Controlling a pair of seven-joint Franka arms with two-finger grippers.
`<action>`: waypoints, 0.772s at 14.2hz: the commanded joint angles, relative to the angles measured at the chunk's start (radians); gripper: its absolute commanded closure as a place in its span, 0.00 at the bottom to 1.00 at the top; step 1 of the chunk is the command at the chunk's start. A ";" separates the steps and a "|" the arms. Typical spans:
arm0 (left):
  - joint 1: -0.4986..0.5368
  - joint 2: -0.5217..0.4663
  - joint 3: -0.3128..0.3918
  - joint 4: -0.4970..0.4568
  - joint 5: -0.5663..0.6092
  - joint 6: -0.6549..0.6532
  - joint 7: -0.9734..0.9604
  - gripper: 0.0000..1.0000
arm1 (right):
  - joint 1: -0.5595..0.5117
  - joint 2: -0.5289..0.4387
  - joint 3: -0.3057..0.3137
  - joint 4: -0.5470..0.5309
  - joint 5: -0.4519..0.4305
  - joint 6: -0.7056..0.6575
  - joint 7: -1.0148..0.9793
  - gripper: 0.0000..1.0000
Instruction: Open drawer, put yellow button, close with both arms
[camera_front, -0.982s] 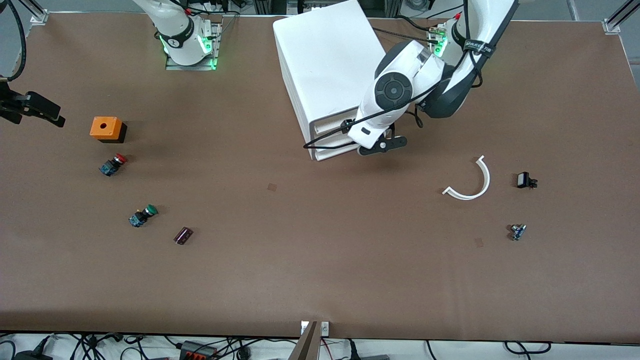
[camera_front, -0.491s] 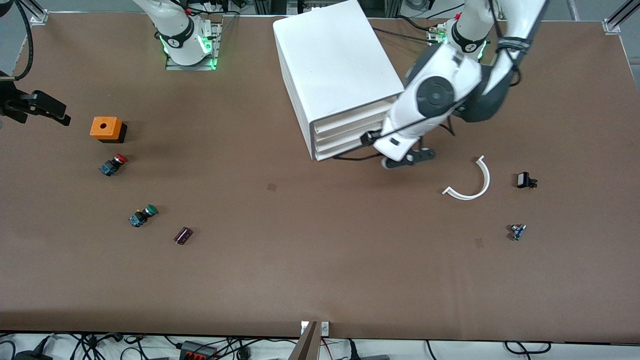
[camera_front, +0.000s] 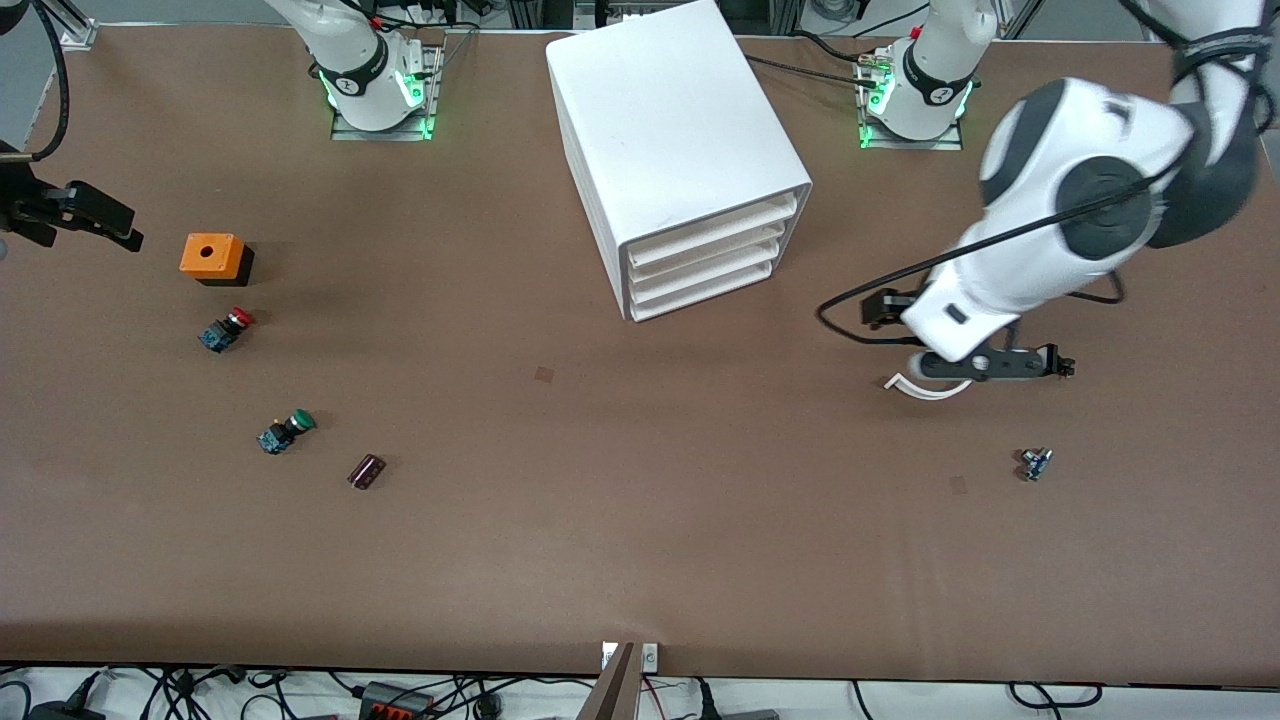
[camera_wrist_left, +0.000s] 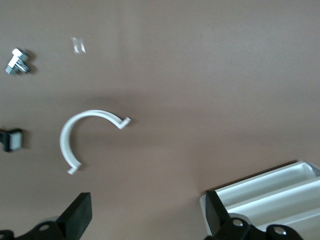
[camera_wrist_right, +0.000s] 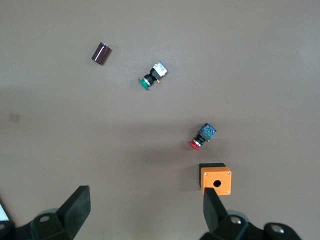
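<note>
Your left gripper (camera_front: 985, 365) hangs over the white curved clip (camera_front: 925, 388), jaws spread wide and empty. Your right gripper (camera_front: 70, 215) waits above the table's edge near the orange box (camera_front: 210, 257), jaws apart.

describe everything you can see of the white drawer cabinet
The white cabinet is a large boxy unit of smooth, plastic-looking white material, standing on the brown table between the two arm bases. Four shallow drawer fronts are stacked on the face that looks toward the front camera; all sit flush, including the top drawer. It stands turned at a slight angle to the table's edges. Nothing touches it except the table; its top is bare.
</note>
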 joint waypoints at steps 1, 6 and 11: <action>0.074 -0.008 -0.009 0.080 0.014 -0.073 0.161 0.00 | 0.001 -0.026 0.002 -0.023 -0.013 -0.007 -0.013 0.00; 0.075 -0.185 0.132 -0.036 -0.069 -0.076 0.439 0.00 | 0.003 -0.026 0.003 -0.021 -0.013 -0.001 -0.013 0.00; -0.079 -0.310 0.327 -0.199 -0.073 0.093 0.431 0.00 | 0.003 -0.028 0.003 -0.023 -0.013 0.001 -0.010 0.00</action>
